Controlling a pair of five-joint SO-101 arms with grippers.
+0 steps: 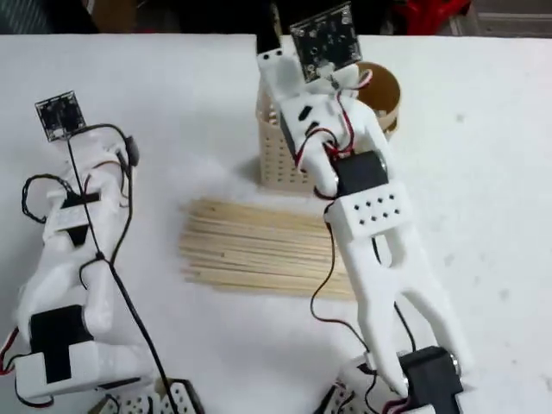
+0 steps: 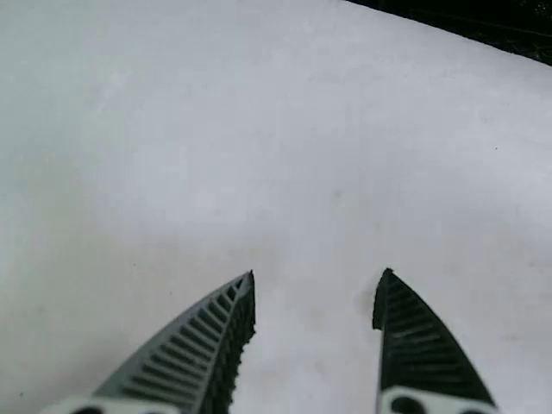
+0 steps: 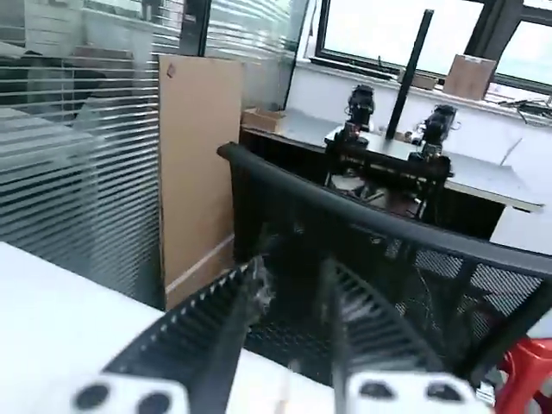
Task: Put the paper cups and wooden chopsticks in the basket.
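Left arm (image 1: 78, 259) is parked at the counter's (image 1: 483, 172) left side. Left gripper (image 2: 315, 276) is over bare counter, fingers (image 2: 207, 345) spread wide and released, nothing between them.

Right arm (image 1: 379, 233) is stretched out across the basket (image 1: 276, 155). Right gripper (image 3: 291, 267) points out at the room, toward a black mesh chair (image 3: 388, 233). I see a narrow gap between its fingers and nothing clearly gripped.

Wooden chopsticks (image 1: 250, 250) lie in a flat bundle on the counter, just in front of the basket and outside it, with one end running under the right arm.

One brown paper cup (image 1: 384, 86) sits at the basket's far right side. The arm covers the join, so I can't tell if it's inside or beside.
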